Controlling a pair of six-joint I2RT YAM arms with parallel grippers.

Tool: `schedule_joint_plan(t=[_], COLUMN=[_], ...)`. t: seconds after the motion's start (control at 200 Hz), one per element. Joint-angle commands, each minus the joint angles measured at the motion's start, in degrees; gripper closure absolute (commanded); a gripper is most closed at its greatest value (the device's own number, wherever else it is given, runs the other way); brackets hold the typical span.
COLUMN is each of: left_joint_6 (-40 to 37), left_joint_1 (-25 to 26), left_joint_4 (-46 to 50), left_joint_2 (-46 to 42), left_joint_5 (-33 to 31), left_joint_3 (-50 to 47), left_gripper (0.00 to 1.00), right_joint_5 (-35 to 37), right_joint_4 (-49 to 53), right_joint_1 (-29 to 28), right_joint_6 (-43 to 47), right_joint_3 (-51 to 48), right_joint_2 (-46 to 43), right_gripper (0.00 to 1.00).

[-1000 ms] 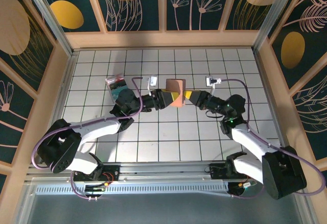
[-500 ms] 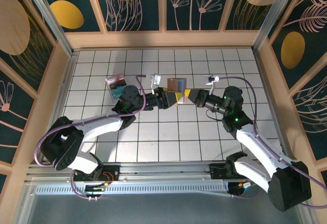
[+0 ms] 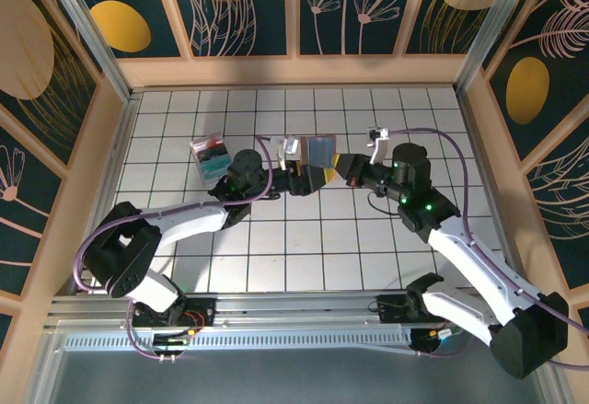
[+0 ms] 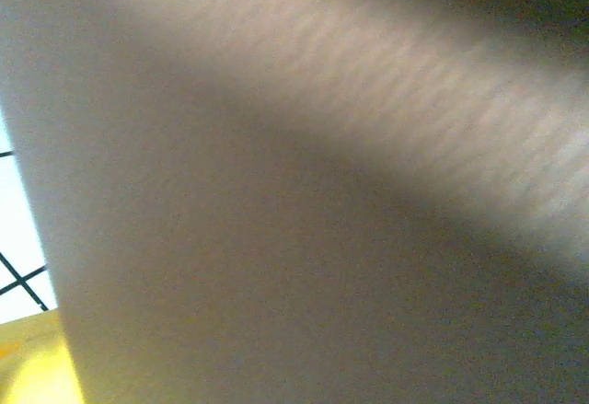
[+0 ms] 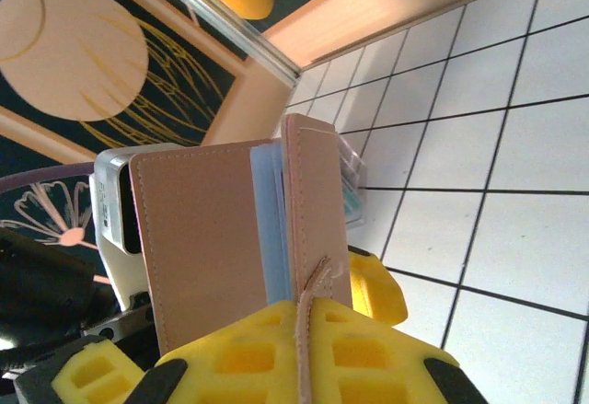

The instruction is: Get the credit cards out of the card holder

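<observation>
The white-tiled worktop [image 3: 304,257] is seen whole from the top view. On it the left arm [image 3: 184,225] and the right arm [image 3: 469,257] reach in from either side and meet near the middle, a little toward the far edge.

Between them the card holder [image 3: 319,149] is held up off the tiles. From above it is a small grey-blue and tan shape, with the left gripper [image 3: 304,180] at its near-left side and the right gripper [image 3: 342,167] touching its right side.

The right wrist view gives what the top view cannot. There the holder stands upright as two tan leather flaps, partly open like a book, with grey-blue pocket edges in the gap between them. What the pockets hold cannot be made out. The white housing [image 5: 112,211] on the left wrist stands just behind the left flap.

In the left wrist view a blurred tan-grey surface sits very close to the lens, with a sliver of tile and a patch of yellow at the lower left. The left fingers are open, not pinching the holder.

A clear plastic box [image 3: 210,153] lies on the tiles, left of the holder and apart from it.

The holder's little side tab [image 5: 311,294] runs down into the yellow pads of the right fingers [image 5: 230,358], which are pressed together on the tab.
</observation>
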State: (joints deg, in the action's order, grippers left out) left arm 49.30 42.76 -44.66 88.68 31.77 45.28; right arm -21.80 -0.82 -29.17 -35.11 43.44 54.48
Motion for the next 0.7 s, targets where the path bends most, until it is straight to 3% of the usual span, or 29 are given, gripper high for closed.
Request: schedule_joint_plan(t=[0.0,0.36,0.696], left_joint_6=[-1.29,-0.5,0.1], left_joint_1=[-0.04,0.04,0.0], left_joint_4=[0.2,-0.44,-0.27], left_joint_2=[0.78,1.46,3.75], left_joint_5=[-0.69,-1.55,-1.4], left_joint_3=[2.1,1.91,3.31], left_gripper=[0.01,0.02,0.18], right_joint_5=[5.98,11.58,9.19], right_joint_4=[5.19,13.84,11.68], right_joint_1=[-1.45,-3.86,-4.17], right_joint_6=[1.98,4.88,4.0], right_joint_3=[3.0,7.99,7.46], right_joint_2=[0.78,2.53,3.0], right_gripper=[1.0,1.0,1.0])
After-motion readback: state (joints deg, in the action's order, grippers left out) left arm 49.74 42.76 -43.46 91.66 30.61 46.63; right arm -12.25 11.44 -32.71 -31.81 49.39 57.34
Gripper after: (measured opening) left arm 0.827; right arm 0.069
